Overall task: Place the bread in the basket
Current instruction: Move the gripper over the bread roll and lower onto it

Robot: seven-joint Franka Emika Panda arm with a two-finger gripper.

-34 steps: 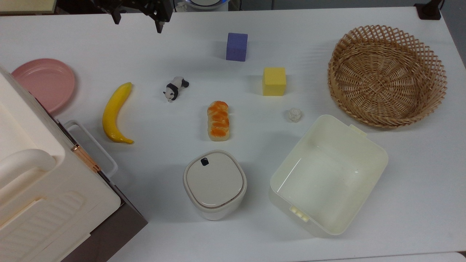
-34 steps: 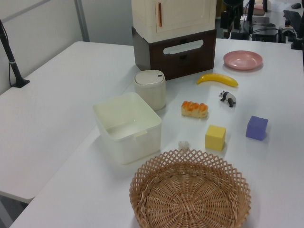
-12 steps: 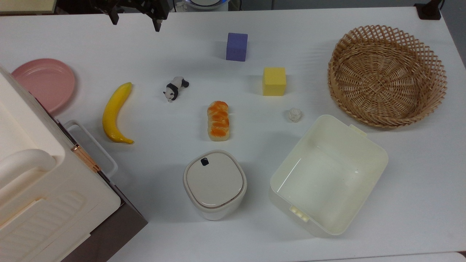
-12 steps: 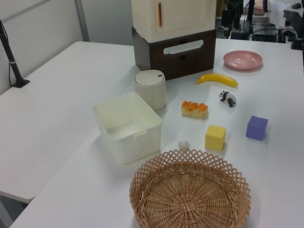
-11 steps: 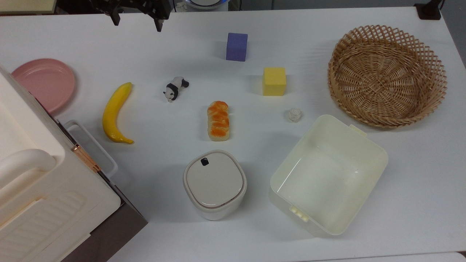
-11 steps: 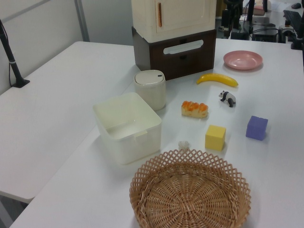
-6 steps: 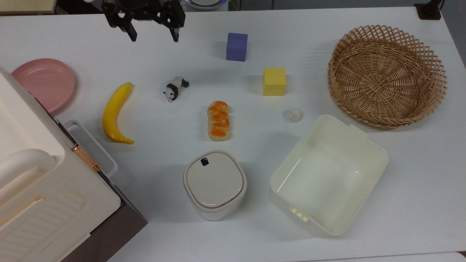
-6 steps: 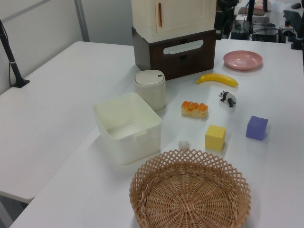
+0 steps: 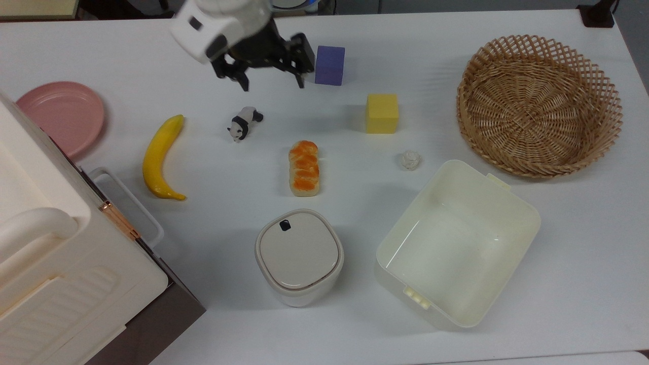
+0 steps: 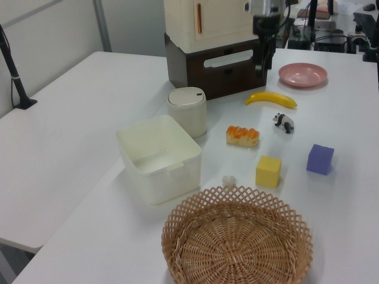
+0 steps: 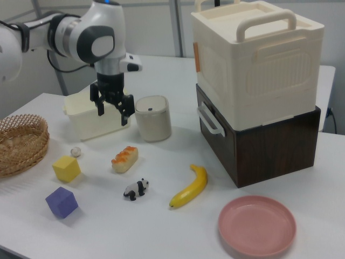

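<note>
Looking down, I see my gripper (image 9: 274,82) hanging in the air with its fingers spread wide, holding nothing. My bread (image 9: 304,168) lies on the table (image 9: 557,253), well apart from the basket (image 9: 539,104).

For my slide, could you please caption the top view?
Open gripper above the table, bread lying untouched, basket empty.

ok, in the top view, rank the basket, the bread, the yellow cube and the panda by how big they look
Largest to smallest in the top view:
1. basket
2. bread
3. yellow cube, close to the bread in area, so that pair is uncertain
4. panda
</note>
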